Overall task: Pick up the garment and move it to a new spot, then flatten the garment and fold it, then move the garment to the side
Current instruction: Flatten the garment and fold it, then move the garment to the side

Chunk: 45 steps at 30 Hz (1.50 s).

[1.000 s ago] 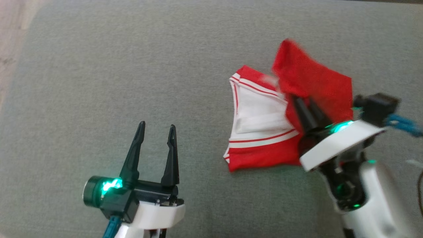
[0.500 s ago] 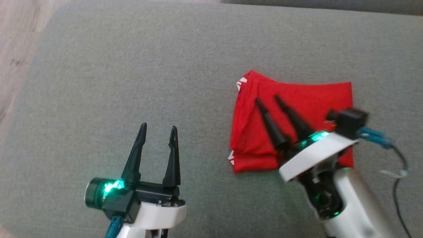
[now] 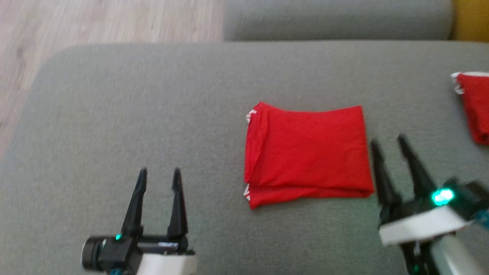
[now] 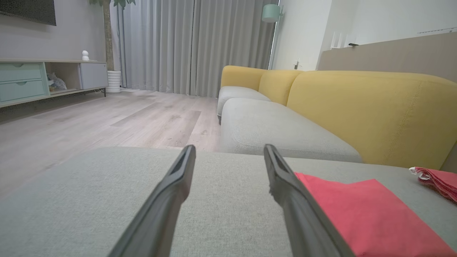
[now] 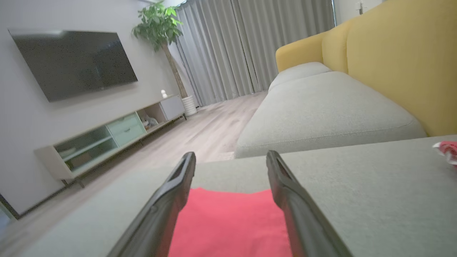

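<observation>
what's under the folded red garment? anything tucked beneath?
The folded red garment lies flat on the grey cushion, which shows all round it. Stacked layers and white trim peek out at its left edge. Anything between or beneath the layers is covered.

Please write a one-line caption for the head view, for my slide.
Folded red garment lies on the grey cushion, between the open left gripper and open right gripper.

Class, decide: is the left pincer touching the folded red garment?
Apart. The head view shows bare grey cushion between the left pincer and the garment.
</observation>
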Tool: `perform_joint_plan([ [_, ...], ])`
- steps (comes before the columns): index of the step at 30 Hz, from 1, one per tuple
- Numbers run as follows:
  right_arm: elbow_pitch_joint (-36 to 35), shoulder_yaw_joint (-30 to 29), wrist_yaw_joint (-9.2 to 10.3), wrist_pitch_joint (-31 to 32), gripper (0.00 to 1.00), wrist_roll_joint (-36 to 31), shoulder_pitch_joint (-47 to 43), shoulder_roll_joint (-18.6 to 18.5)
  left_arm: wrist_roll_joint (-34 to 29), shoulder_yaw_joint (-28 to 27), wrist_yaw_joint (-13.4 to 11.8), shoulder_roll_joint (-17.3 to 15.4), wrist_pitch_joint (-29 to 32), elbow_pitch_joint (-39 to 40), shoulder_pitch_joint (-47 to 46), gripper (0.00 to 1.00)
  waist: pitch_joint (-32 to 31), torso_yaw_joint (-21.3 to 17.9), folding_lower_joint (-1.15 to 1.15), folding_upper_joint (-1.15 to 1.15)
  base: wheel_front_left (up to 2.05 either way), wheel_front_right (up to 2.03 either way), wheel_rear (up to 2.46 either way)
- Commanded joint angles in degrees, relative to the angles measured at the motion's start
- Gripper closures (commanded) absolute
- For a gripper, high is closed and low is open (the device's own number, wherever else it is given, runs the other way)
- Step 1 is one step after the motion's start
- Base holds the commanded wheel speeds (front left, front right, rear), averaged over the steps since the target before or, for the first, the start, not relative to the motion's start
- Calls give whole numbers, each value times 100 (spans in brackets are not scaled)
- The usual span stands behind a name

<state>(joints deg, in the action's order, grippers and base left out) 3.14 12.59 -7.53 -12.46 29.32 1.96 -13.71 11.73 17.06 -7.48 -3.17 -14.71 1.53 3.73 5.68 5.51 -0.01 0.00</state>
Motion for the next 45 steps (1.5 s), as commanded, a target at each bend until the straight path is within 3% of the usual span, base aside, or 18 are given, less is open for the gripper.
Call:
perform_joint_plan([
  [1,-25,209,4,-163,0,-299,19,-213,30,-273,26,29,-29,121,37,0,-320,-203,1,0,0,0,0],
  [3,283,234,4,-238,0,-480,-193,-153,-10,-387,61,29,-29,64,240,0,-518,-298,1,0,0,0,0],
  [10,363,67,4,-251,0,-1103,-656,185,-219,-606,254,29,-29,-84,680,0,-740,-458,1,0,0,0,0],
  [21,415,-203,4,-253,0,-1354,-912,467,-155,-718,334,29,-29,-222,825,0,-906,-493,1,0,0,0,0],
  [45,629,-225,4,-253,0,-1819,-902,488,-51,-686,390,29,-29,-360,866,0,-798,-495,1,0,0,0,0],
])
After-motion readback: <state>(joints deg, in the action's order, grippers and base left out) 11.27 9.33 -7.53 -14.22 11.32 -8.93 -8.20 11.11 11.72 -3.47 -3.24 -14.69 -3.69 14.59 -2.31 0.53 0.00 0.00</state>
